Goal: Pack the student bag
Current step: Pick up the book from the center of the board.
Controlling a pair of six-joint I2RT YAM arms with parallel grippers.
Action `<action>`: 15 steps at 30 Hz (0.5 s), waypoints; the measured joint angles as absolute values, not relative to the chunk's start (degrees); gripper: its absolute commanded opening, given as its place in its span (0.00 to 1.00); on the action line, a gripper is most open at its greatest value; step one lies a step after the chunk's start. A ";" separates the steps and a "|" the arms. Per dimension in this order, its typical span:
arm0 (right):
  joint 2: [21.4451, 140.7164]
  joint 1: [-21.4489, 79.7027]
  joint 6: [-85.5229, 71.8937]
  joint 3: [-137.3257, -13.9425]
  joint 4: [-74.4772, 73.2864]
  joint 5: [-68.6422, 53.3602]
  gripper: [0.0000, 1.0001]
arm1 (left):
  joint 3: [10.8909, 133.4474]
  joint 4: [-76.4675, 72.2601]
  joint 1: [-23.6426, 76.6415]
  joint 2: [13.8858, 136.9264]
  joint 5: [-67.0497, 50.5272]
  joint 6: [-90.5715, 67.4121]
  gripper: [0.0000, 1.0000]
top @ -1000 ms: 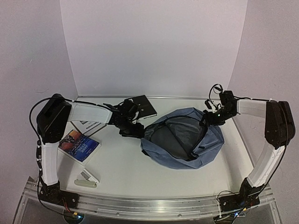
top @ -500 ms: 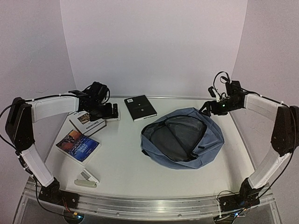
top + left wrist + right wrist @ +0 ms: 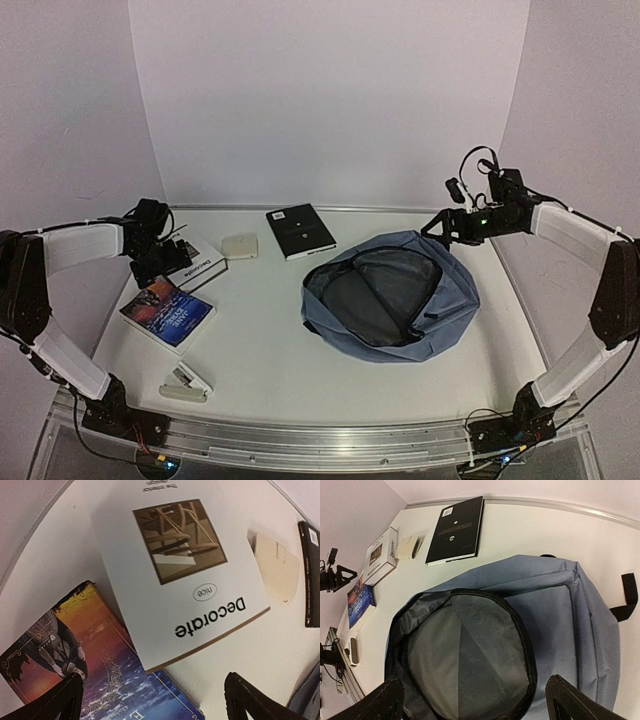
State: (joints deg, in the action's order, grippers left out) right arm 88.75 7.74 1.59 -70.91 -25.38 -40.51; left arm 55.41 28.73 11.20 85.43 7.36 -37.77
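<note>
Because the student bag (image 3: pixel 395 300) is soft blue-grey fabric, slumped flat on the right half of the table (image 3: pixel 270 350) with its mouth gaping upward and its dark grey lining (image 3: pixel 470 650) exposed, it will probably sag and drag rather than lift as one piece. It looks light and in no way fragile. The best holds appear to be the black zipper rim (image 3: pixel 527 645) of the opening, where a thin folded edge can be pinched, or the black strap (image 3: pixel 626 597) lying off its far side. Pinning one rim would likely keep the mouth wide for loading.

The right gripper (image 3: pixel 472 702) hangs above the bag's far right edge, fingers spread wide and empty. A black book (image 3: pixel 300 230) lies just beside the bag's far left edge, apart from it, and a cream flat case (image 3: pixel 240 246) lies next to the book. Further left, a white book titled "Decorate" (image 3: pixel 185 575) overlaps a colourful book (image 3: pixel 168 313). The left gripper (image 3: pixel 152 700) hovers over these two, jaws apart, holding nothing. A small stapler-like object (image 3: pixel 186 383) lies at the near left.
</note>
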 measured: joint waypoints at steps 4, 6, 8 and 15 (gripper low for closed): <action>88.05 8.15 1.15 -69.48 -25.58 -41.34 0.98 | 51.83 23.72 6.65 84.85 0.99 -40.52 0.78; 87.44 8.29 1.05 -68.72 -25.78 -41.57 0.98 | 50.52 21.48 4.85 84.84 -2.14 -41.47 0.72; 87.10 8.36 0.99 -68.39 -25.88 -41.72 0.98 | 49.60 19.57 2.99 84.85 -4.53 -42.50 0.69; 86.59 8.36 0.90 -68.29 -26.04 -41.97 0.98 | 46.82 10.99 -0.72 86.83 -10.01 -45.33 0.54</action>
